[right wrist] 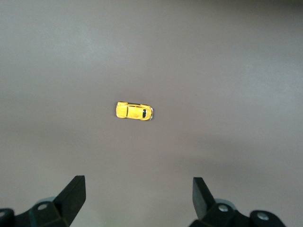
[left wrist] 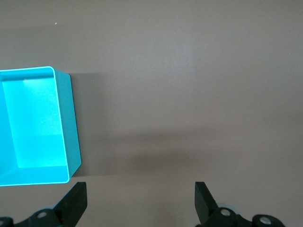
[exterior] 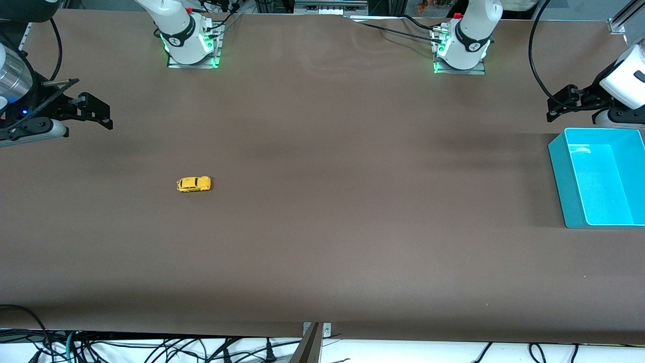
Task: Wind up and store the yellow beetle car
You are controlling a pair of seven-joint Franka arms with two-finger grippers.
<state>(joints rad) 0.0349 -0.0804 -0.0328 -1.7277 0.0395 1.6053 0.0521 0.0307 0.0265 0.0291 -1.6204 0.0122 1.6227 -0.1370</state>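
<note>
Brown table (exterior: 322, 227): yellow beetle car (exterior: 193, 184) apart from spread right hand (exterior: 93, 112).

A broad table (exterior: 322, 227) covered in a matte brown surface fills the scene, evenly lit from above with soft shadows falling across it and a faint sheen toward its upper edge. Along its near edge, a tangle of dark cables (exterior: 151, 348) lies over a white surface below, beside a small metal bracket (exterior: 316, 328) fixed at the table's lip. A strip of metal framing (exterior: 621, 22) shows at one upper corner.
</note>
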